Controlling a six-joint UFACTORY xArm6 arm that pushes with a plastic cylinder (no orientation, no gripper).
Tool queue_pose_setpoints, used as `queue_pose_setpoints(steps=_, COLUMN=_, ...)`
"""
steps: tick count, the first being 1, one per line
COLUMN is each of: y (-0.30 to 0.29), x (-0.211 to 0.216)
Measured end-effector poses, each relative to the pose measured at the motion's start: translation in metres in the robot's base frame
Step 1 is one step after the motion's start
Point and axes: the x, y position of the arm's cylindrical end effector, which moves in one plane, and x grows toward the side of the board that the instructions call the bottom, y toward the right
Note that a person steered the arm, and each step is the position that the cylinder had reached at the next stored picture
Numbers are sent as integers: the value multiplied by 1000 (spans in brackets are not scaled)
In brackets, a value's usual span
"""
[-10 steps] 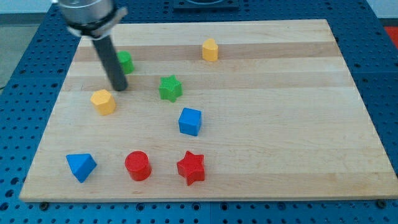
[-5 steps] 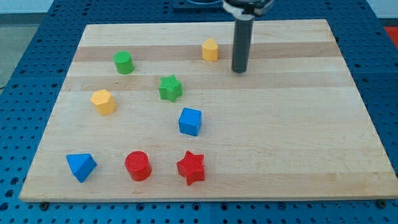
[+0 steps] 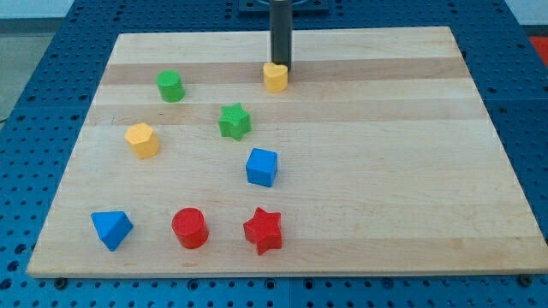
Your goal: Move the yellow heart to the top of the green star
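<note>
Camera view — my tip (image 3: 282, 68), gripperless tool, now against yellow heart (image 3: 275, 77) — nudged left toward green star (image 3: 234, 121).

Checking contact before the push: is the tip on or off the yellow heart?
On: my tip meets the yellow heart at its upper right edge.

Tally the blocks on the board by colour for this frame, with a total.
Yellow: 2, the yellow heart and the yellow block
Green: 2, the green star and the green cylinder
Blue: 2, the blue cube and the blue block
Red: 2, the red cylinder and the red star
Total: 8
</note>
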Motion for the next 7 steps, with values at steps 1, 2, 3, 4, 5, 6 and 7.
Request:
queue_pose_setpoints(steps=1, y=-24, x=29)
queue_pose_setpoints(steps=2, y=-41, x=40)
queue_pose_setpoints(steps=3, y=-29, x=40)
queue_pose_setpoints(steps=4, y=2, x=47)
queue_pose_setpoints(steps=5, y=38, x=70)
queue_pose_setpoints(steps=6, y=28, x=98)
queue_pose_setpoints(steps=7, y=-5, x=79)
